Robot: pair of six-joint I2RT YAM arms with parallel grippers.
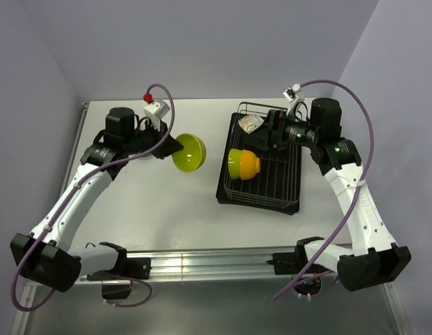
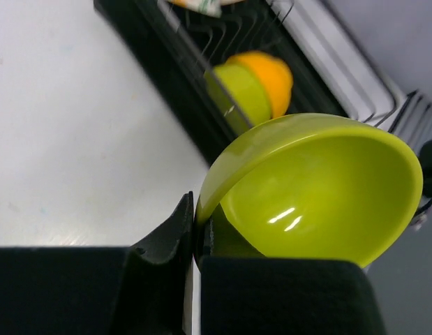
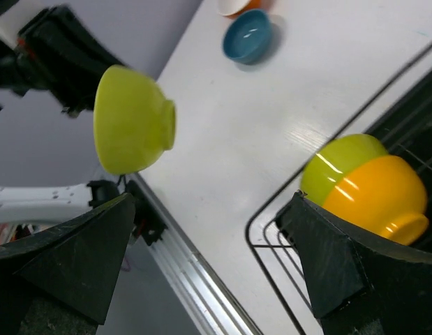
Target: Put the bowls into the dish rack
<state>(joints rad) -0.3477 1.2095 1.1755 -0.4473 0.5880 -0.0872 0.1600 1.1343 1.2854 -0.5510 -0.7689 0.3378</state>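
Note:
My left gripper (image 1: 175, 147) is shut on the rim of a lime green bowl (image 1: 190, 153), held tilted above the table left of the dish rack (image 1: 229, 187). In the left wrist view the fingers (image 2: 175, 234) pinch that bowl's (image 2: 320, 188) edge. In the rack a second lime green bowl (image 1: 234, 164) lies on its side, nested with an orange bowl (image 1: 250, 164). A clear plastic packet (image 1: 252, 124) sits at the rack's far end. My right gripper (image 1: 262, 137) hangs open over the rack with nothing between its fingers. A blue bowl (image 3: 248, 35) rests on the table far left.
Beside the blue bowl the edge of another bowl (image 3: 236, 5), orange-red outside and white inside, shows in the right wrist view. A metal rail (image 1: 202, 264) runs along the table's near edge. Walls close in at the back and both sides.

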